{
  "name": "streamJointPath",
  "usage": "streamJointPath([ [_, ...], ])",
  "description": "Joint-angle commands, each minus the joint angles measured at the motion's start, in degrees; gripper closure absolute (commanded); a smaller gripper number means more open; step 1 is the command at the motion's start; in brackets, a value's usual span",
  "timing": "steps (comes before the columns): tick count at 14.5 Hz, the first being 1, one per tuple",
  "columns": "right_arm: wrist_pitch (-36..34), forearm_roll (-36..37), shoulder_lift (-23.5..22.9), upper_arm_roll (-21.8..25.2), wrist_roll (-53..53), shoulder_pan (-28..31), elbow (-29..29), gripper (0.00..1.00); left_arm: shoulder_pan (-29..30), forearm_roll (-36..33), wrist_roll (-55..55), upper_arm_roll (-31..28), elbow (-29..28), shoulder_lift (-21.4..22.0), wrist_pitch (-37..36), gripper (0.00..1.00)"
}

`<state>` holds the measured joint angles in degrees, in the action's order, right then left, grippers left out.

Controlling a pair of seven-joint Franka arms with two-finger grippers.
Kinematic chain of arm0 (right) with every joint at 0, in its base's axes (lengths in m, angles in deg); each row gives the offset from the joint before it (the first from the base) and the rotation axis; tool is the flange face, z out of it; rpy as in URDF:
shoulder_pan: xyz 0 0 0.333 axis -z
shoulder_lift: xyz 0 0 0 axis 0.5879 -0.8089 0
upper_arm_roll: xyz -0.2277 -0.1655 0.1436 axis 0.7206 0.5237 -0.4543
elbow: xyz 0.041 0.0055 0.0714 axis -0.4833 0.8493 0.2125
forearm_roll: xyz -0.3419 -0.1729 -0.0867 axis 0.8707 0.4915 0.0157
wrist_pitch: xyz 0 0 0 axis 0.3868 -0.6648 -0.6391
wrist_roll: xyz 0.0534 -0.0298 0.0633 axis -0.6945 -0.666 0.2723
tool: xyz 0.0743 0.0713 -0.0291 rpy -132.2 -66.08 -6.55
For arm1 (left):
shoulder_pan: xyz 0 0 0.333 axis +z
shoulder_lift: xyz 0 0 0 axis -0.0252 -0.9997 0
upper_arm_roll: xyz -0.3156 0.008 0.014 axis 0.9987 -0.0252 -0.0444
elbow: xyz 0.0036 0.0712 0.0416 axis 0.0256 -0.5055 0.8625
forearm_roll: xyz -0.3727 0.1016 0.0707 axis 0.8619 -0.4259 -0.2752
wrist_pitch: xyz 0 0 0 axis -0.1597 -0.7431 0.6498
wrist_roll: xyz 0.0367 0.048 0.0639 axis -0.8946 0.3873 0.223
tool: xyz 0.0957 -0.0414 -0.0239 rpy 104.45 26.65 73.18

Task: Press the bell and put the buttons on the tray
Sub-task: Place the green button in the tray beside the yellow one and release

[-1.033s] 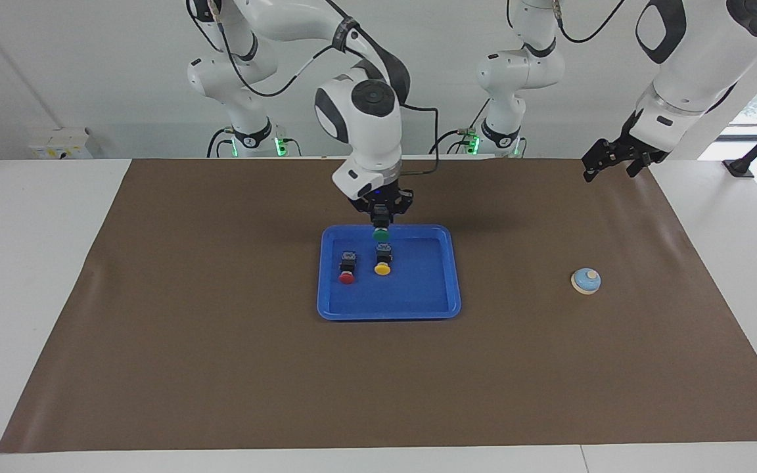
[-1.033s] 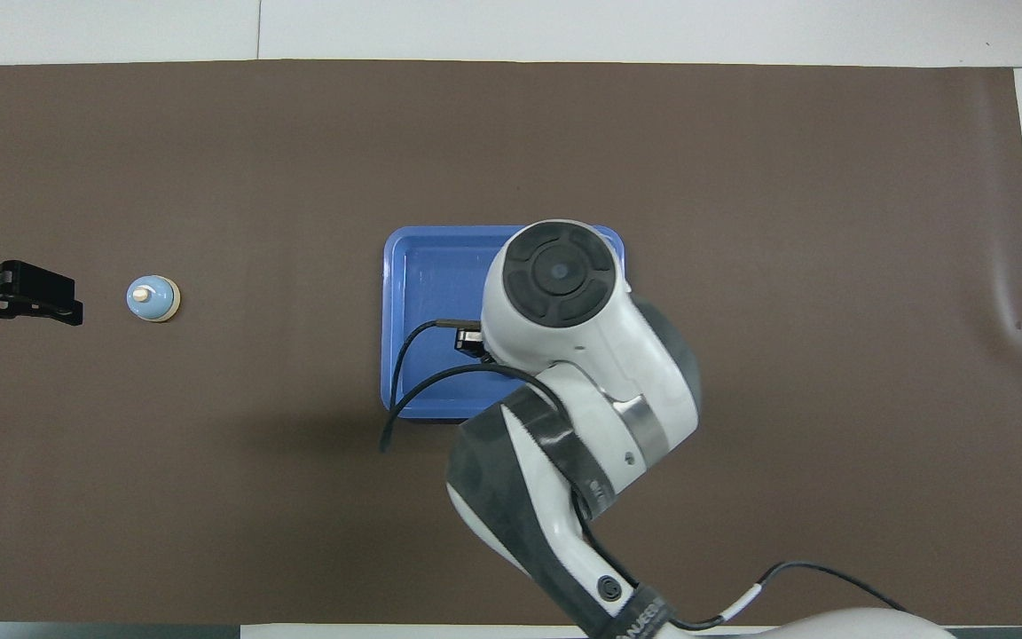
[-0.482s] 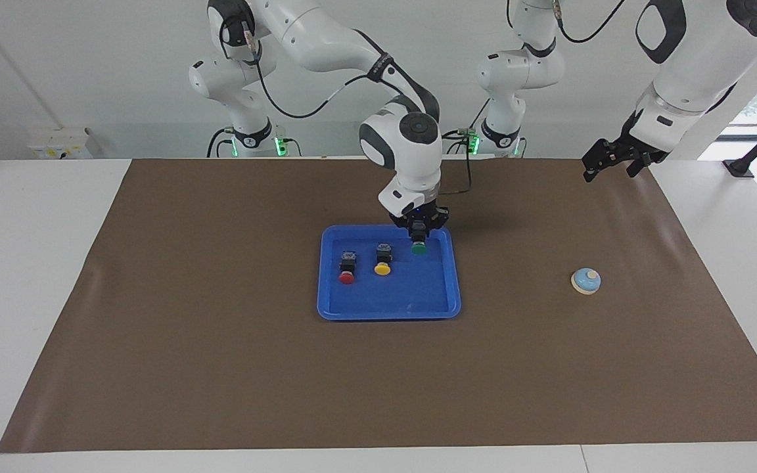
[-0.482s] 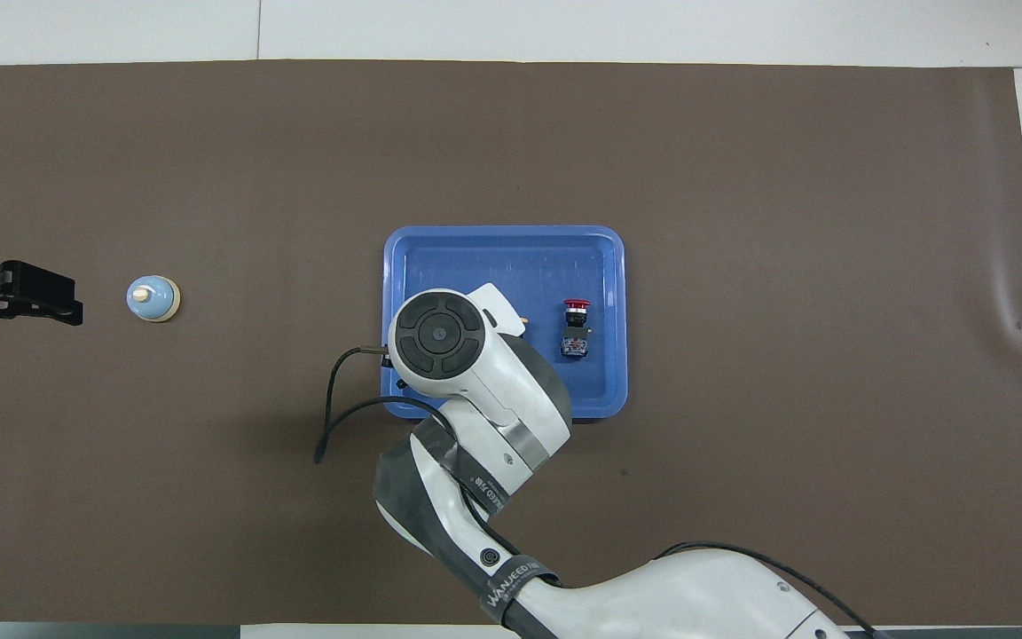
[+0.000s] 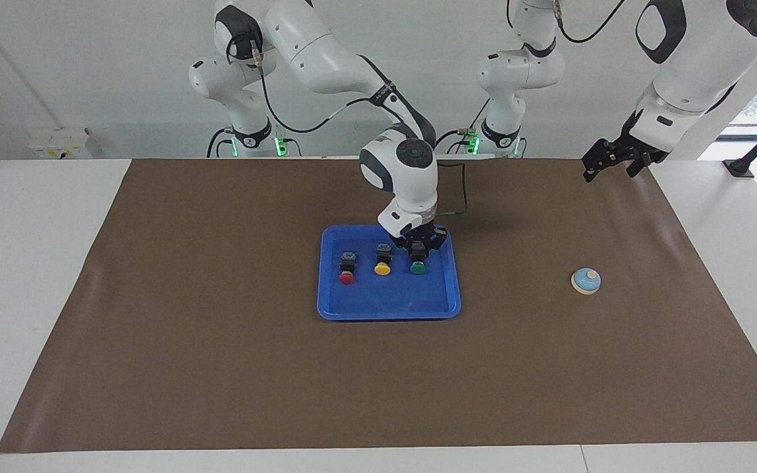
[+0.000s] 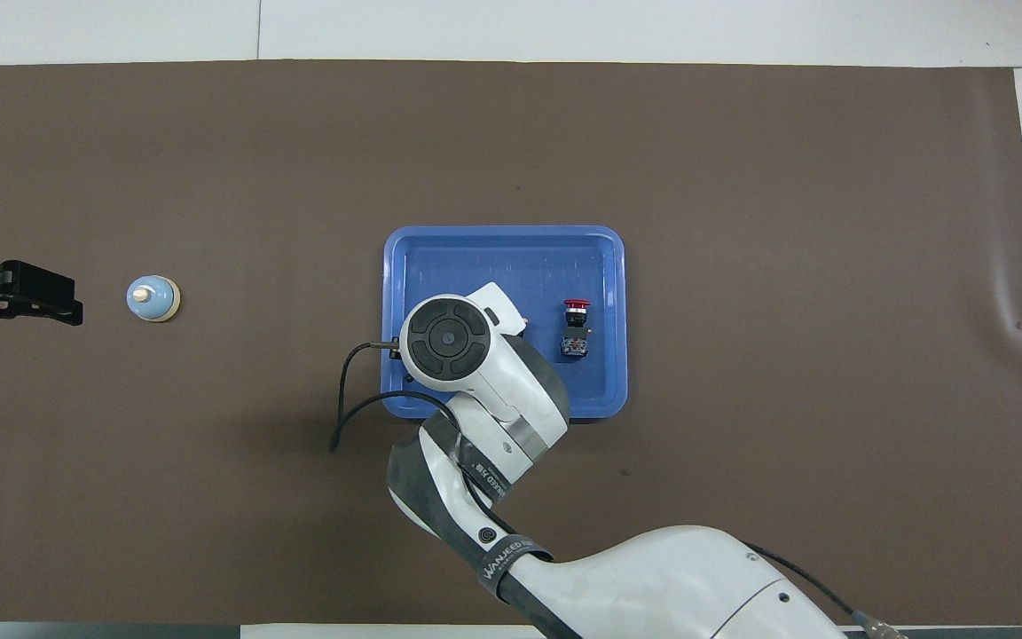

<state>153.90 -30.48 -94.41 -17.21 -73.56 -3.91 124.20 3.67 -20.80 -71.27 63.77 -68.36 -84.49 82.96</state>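
Since the earlier frames the right gripper (image 5: 418, 251) has carried the green button (image 5: 418, 267) across the tray (image 5: 388, 309) and down; it now sits low at the tray's edge toward the left arm's end, about midway between the tray's front and back. The green button appears to rest on the tray floor, in a row with the yellow button (image 5: 382, 268) and the red button (image 5: 346, 277). The fingers stand close about the green button's black body; we cannot tell whether they still pinch it or have just begun to let go. In the overhead view the arm covers it all but the red button (image 6: 575, 316).

The left gripper (image 5: 608, 159) waits, jaws spread and empty, above the mat's edge at its own end. The bell (image 5: 586, 281) stands on the mat well apart from the tray, toward the left arm's end.

Risks, as we judge them:
- If the fingers lift before fully parting, the green button may be dragged up and tip onto its side.
- Any sideways drift on retreat could knock it into the yellow one, which sits just beside.
- The rim is close; a skewed release might leave the button leaning on it.
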Motion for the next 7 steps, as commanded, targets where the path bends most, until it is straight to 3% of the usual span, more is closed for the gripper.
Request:
streamJointPath([
  [1, -1.19, 0.91, 0.67, -0.28, -0.76, 0.19, 0.06, 0.0, 0.32, 0.59, 0.17, 0.05, 0.91, -0.07, -1.08, 0.0],
  [4, -7.94, 0.47, 4.96, 0.16, -1.29, 3.07, -0.56, 0.0, 0.32, 0.59, 0.17, 0.05, 0.91, -0.07, -1.08, 0.0],
  [7, -16.38, 0.47, 11.98, 0.07, 1.5, 12.29, -0.65, 0.0, 0.32, 0.59, 0.17, 0.05, 0.91, -0.07, -1.08, 0.0],
])
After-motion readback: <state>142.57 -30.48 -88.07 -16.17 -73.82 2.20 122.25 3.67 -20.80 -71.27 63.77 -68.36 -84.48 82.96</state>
